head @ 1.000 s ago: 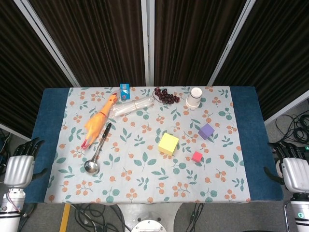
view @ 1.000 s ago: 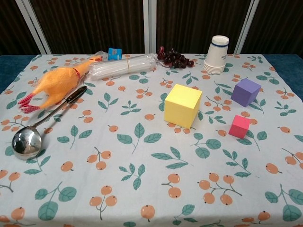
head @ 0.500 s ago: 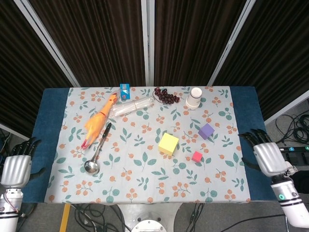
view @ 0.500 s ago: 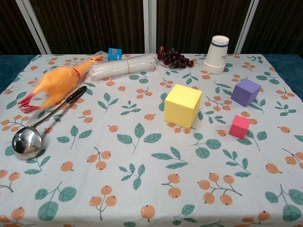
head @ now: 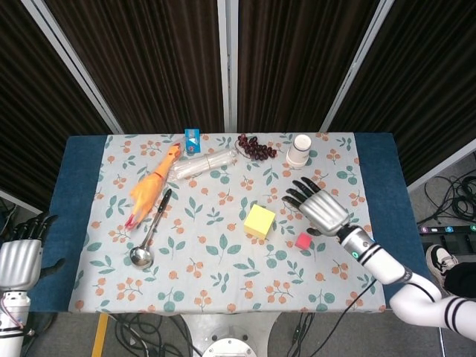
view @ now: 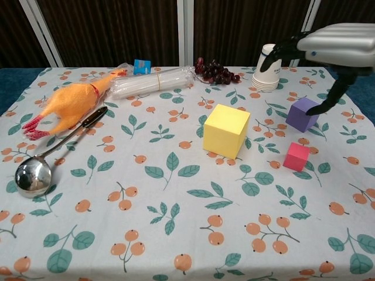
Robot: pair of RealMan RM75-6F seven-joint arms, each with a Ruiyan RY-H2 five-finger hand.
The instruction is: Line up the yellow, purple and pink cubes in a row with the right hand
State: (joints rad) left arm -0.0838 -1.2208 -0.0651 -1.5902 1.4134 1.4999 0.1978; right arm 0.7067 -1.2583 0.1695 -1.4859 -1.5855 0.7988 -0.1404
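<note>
- Head view: the right hand [head: 321,210] is hovering palm-down over the desk [head: 379,223] with its fingers spread and nothing in them — it is covering the purple cube from this camera.
- The yellow cube [head: 259,221] is sitting just left of that hand, and the pink cube [head: 303,240] is lying just below it, near the wrist.
- The left hand [head: 18,256] is hanging off the desk's left edge, fingers apart and gripping nothing.
- A floral cloth [head: 216,282] is covering the desk, with dark curtains [head: 149,59] hanging behind.
- Chest view: the right hand [view: 337,44] is reaching in from the upper right, its fingers extended above the purple cube [view: 303,114], with one dark fingertip pointing down at the cube's right edge — whether it is touching, I cannot tell.
- The pink cube [view: 296,156] is resting near the purple one, towards the camera; the yellow cube [view: 226,130] is standing to their left.
- A stack of paper cups [view: 268,69] is standing behind the cubes.
</note>
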